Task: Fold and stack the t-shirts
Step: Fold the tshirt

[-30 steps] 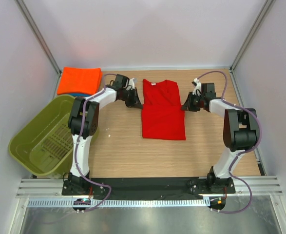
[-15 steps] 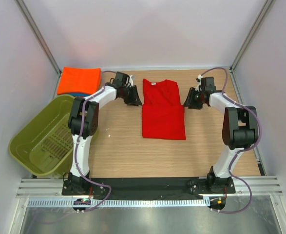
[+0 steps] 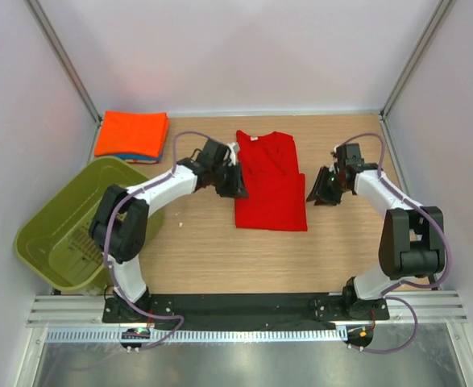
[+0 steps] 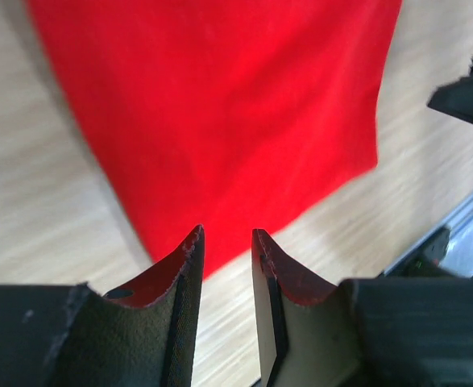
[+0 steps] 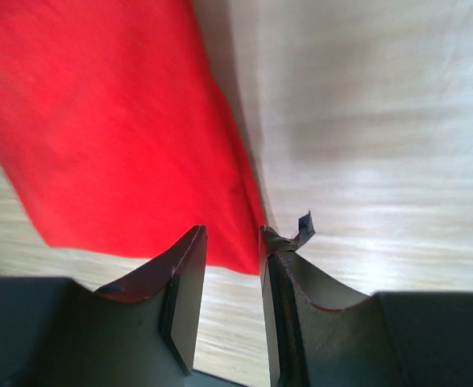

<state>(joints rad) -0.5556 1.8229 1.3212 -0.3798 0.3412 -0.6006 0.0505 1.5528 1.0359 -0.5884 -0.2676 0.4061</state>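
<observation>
The deep red t-shirt (image 3: pixel 270 182) lies flat in a long folded strip mid-table, its white neck label at the far end. My left gripper (image 3: pixel 242 188) sits at its left edge, open and empty; the red cloth (image 4: pixel 220 113) lies just ahead of its fingers. My right gripper (image 3: pixel 310 193) sits at the shirt's right edge, open and empty, the cloth's (image 5: pixel 115 137) near corner just ahead of its tips. The bright orange t-shirt (image 3: pixel 131 133) lies folded at the far left on top of the blue one (image 3: pixel 127 156), of which only an edge shows.
The olive-green plastic basket (image 3: pixel 71 226) lies tipped at the left, near the left arm's elbow. White walls and metal posts close in the table at the back and sides. A black base strip (image 3: pixel 244 305) runs along the near edge.
Both grippers have moved toward me along the red shirt's side edges, from about its middle to a little nearer its near end. The shirt has not moved.
</observation>
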